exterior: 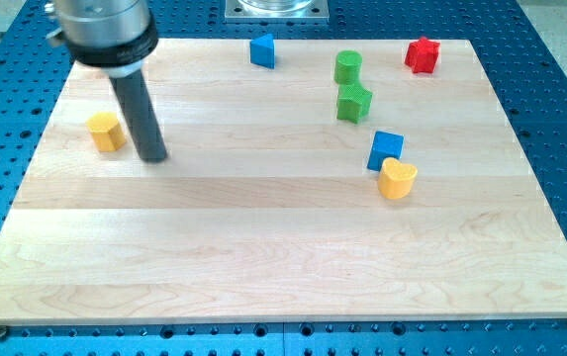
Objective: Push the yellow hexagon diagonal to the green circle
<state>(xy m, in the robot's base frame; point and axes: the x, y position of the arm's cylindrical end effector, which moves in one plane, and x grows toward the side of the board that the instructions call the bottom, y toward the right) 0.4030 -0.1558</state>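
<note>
Wooden board (263,257) on a blue perforated bench (560,119); 7 small blocks on it, all in the upper half

My tip (153,156) sits at the view's left, on the board surface, just to the right of the yellow hexagon (107,131) and slightly lower in the view. A narrow strip of bare wood shows between rod and block, so near but apparently not touching. The rod rises up and to the left into a grey cylindrical housing at the top-left corner

No claw on this arm: it ends in a plain rod, nothing to open or close, and it has hold of nothing

Yellow hexagon: far left of the board, well apart from every other block

Green circle (348,67): upper middle-right, a short cylinder. Directly below it, almost touching, a second green block (354,103), shape hard to make out, possibly star-like

Blue block (262,50), angular, near the top edge, left of the green circle. Red block (423,54) at the top right, shape unclear

Blue cube (386,149) right of centre, with a yellow heart (397,178) touching it on its lower right side

A grey metal plate (277,9) shows beyond the board's top edge
</note>
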